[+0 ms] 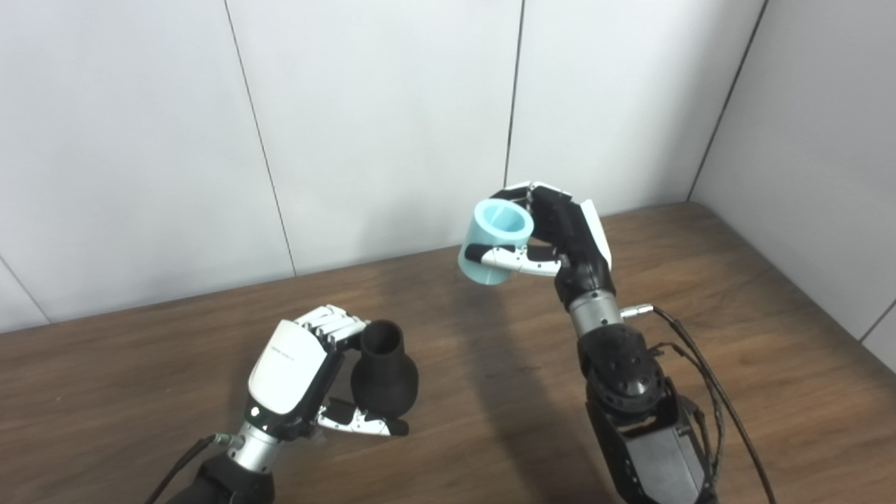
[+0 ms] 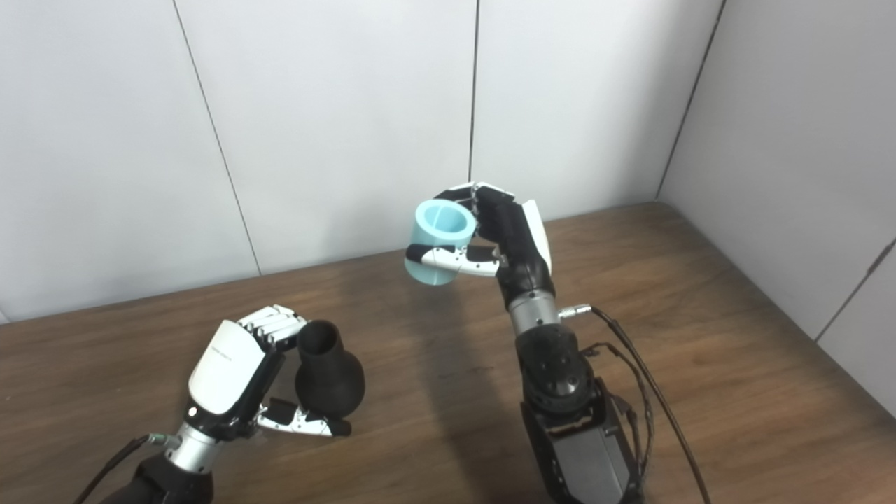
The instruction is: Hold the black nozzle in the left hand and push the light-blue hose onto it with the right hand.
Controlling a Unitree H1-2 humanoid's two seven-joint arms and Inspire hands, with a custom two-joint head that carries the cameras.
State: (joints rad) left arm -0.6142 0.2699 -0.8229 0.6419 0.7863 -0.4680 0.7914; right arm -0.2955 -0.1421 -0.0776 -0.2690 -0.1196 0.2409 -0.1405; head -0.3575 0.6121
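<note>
The black nozzle [image 1: 383, 376] stands upright on the wooden table [image 1: 490, 364], narrow neck and open mouth pointing up. My left hand [image 1: 301, 371] wraps it from the left, fingers behind the neck and thumb under its bulb. The light-blue hose [image 1: 495, 241], a short open tube, is held in the air up and to the right of the nozzle. My right hand [image 1: 560, 238] is shut on it, thumb across its front and fingers behind. A wide gap separates hose and nozzle. In the right eye view the nozzle [image 2: 327, 378] and hose [image 2: 438, 241] appear the same way.
White wall panels [image 1: 385, 119] close off the back, and another wall [image 1: 812, 161] runs along the table's right side. The right forearm [image 1: 630, 392] rises from the lower right with a cable [image 1: 707, 378] hanging beside it.
</note>
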